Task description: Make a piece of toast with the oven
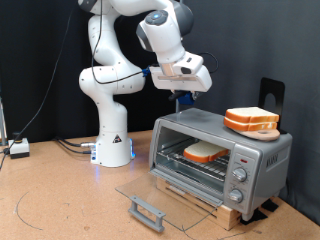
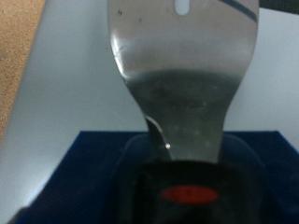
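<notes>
Oven near desk's right edge, door down. Toast on rack inside. Gripper above oven top, pinching spatula. Toast likely light, crumbly: lift from beneath, not by crust.

Gripper aloft, pointing downward

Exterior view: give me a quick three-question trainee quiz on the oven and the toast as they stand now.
1. True or false: the glass door of the oven is shut.
2. Where does the single piece of toast lie? A) on the wire rack inside the oven B) on the table C) on the folded-down door
3. Fill in: the end effector hangs in the air ____ the oven.

Key: 1 false, the door is folded down open; 2 A; 3 above.
</notes>
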`<state>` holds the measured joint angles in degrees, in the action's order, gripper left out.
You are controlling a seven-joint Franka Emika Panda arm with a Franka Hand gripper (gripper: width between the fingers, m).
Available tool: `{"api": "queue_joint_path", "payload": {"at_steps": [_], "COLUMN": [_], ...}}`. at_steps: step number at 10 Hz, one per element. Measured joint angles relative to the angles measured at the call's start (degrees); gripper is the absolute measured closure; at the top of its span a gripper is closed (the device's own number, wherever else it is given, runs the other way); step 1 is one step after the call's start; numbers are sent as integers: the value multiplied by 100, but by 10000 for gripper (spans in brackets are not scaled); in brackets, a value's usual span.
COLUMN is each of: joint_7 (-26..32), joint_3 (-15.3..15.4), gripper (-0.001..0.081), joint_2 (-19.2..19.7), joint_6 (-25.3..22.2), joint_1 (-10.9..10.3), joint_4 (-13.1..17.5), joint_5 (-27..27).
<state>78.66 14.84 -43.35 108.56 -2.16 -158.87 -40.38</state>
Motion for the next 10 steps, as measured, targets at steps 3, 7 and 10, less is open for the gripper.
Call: {"api": "queue_joint_path", "payload": {"at_steps": [3,7,10], "joint_7": [-243,-244,-150], "joint_3": [354,546,558], "gripper": [410,410,96], "joint_2": [31,302,399], "joint_6": [408,733,900], "joint_1": [0,0,-1], "joint_4": [-188,-233,-230], "joint_5": [-143,-336,-524]}}
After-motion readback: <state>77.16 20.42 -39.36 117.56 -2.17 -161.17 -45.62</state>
